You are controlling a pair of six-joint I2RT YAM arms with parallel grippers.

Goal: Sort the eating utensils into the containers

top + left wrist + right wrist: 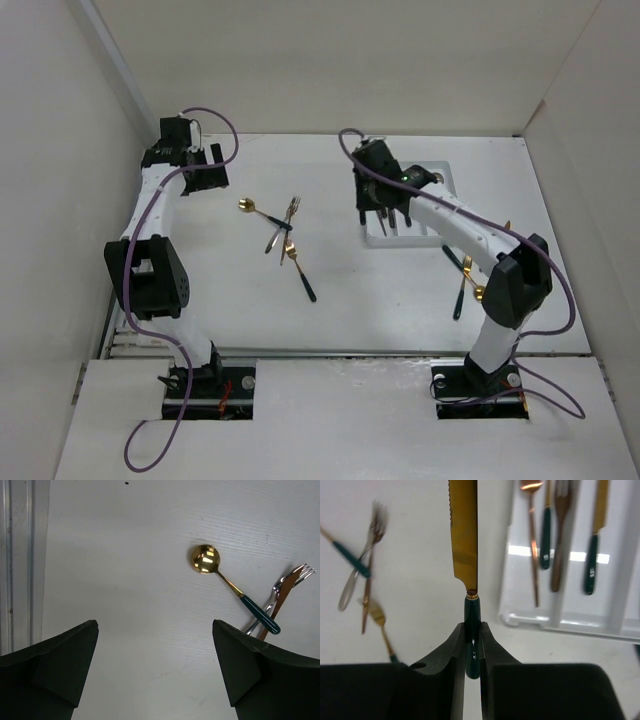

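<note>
Knife (464, 535) is held by its dark green handle, clamped between the closed fingers of the right gripper (472, 630), with the gold serrated blade pointing away from the wrist camera. The knife is located over the table (400, 300), just beside the left wall of the tray (560, 619) and outside it. Several utensils are seen lying lengthwise in the tray: a rose-gold piece (534, 545) and others in one compartment, and a green-handled knife (594, 555) in the next. The left gripper (155, 625) is spread wide with nothing between its fingers, and is held above the table's far left part. Near it, a gold spoon (205, 560) with a green handle is noted on the table, its handle crossing a silver fork (274, 596). Two further utensils (462, 288) are observed on the table beside the right arm.
</note>
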